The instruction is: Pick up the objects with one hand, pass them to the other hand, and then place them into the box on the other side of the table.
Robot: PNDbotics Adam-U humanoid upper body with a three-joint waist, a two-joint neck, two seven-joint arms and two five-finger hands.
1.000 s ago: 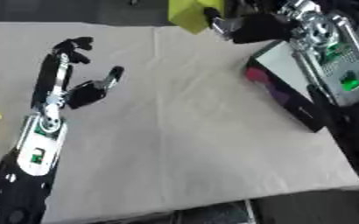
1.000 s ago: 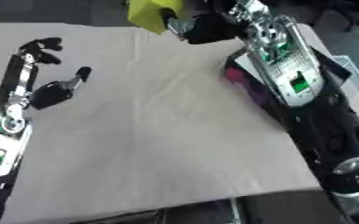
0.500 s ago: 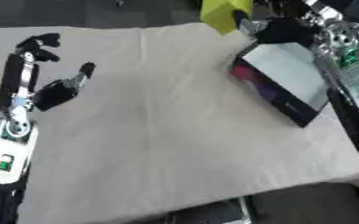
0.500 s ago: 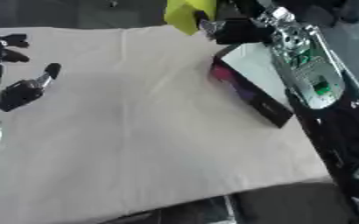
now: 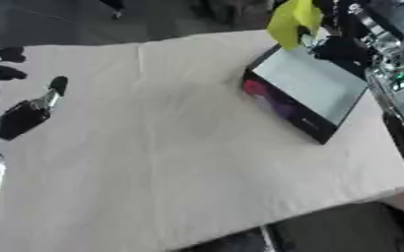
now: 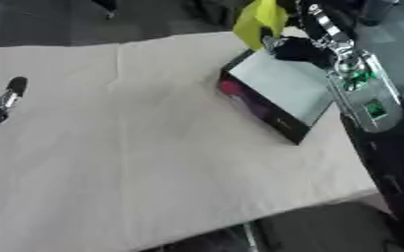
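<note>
The yellow object (image 6: pixel 259 20) hangs from my right hand (image 6: pixel 298 47) above the far edge of the box (image 6: pixel 279 96), at the right far side of the tabletop (image 5: pixel 171 162). It appears to be a soft or folded piece, though its exact form is too blurred to state. My right hand has its fingers curled on the lower part of the yellow object, gripping it; the object is clear of the tabletop and sits just over the far rim of the box, and I cannot tell whether it touches that rim. The box is dark-walled with a pale grey interior or top face, and it carries pink and purple markings on the side wall that faces the middle of the tabletop. It lies askew, one corner pointing toward the near edge. My right arm (image 6: pixel 365 98) runs in from the right side, black with silver parts and small green lights, passing along the right flank of the box. My left hand (image 5: pixel 22 115) rests at the left edge of the left eye view, well apart from the box, fingers relaxed and extended, holding nothing. The tabletop is covered by a cream cloth with fold lines.
</note>
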